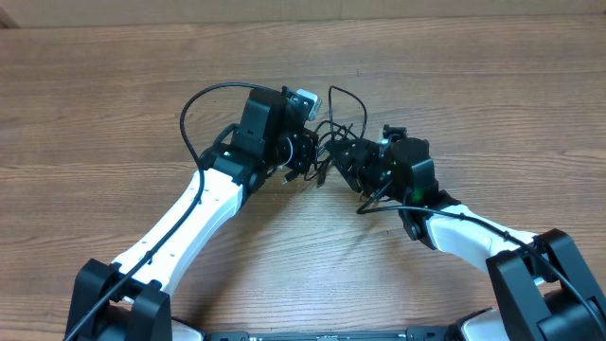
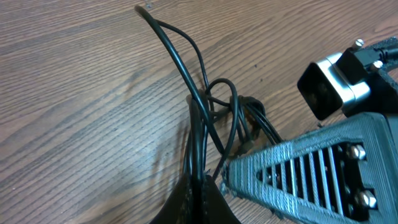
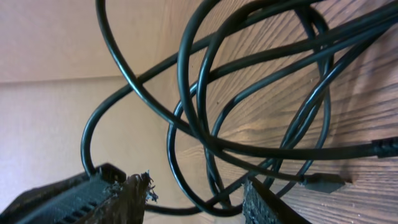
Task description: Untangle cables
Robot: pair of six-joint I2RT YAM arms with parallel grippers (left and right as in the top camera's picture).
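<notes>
Left gripper [image 2: 198,202] clamped tight on the cables [image 2: 205,118], right gripper [image 3: 193,202] half-spread with loops passing between its fingers, both arms angled inward, wrists nearly meeting over the knot, mid table [image 1: 114,95]

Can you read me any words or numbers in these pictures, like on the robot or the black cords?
There are none to read.
The cables, the wooden table and the robot arms show no writing, number or sign.
The small camera shows no label either.
</notes>
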